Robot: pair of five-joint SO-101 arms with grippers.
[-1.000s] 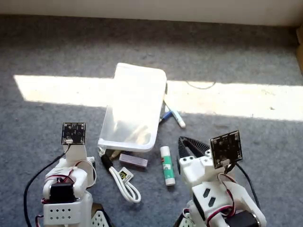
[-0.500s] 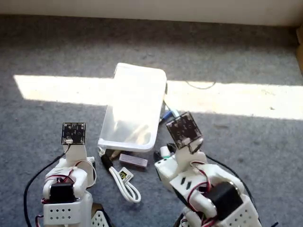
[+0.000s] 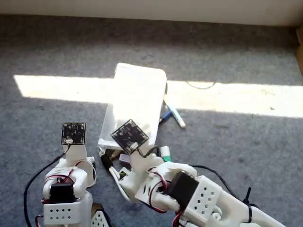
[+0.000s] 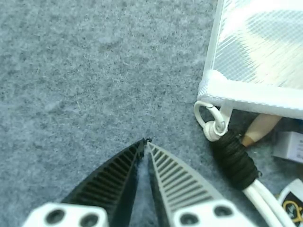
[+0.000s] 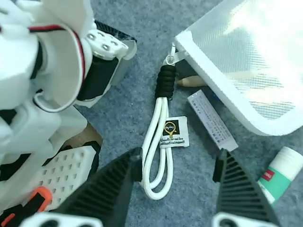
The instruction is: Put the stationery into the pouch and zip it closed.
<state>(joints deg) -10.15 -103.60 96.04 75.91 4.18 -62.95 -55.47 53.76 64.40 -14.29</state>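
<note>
The left gripper [image 4: 146, 142] is pressed together over bare carpet [image 4: 71, 71], near a corner of the pouch [image 4: 255, 52]. The right gripper [image 5: 179, 155] is spread wide above the white cord [image 5: 161, 118]. Just beyond, an eraser [image 5: 212, 120] and a glue stick [image 5: 279, 172] are seen lying beside the pouch mouth; pens [image 3: 174, 116] are spotted along its side.

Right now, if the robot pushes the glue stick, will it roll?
Probably a little: the glue stick is a round tube lying on its side, though the fuzzy carpet should slow it. It looks small, so likely light.
</note>
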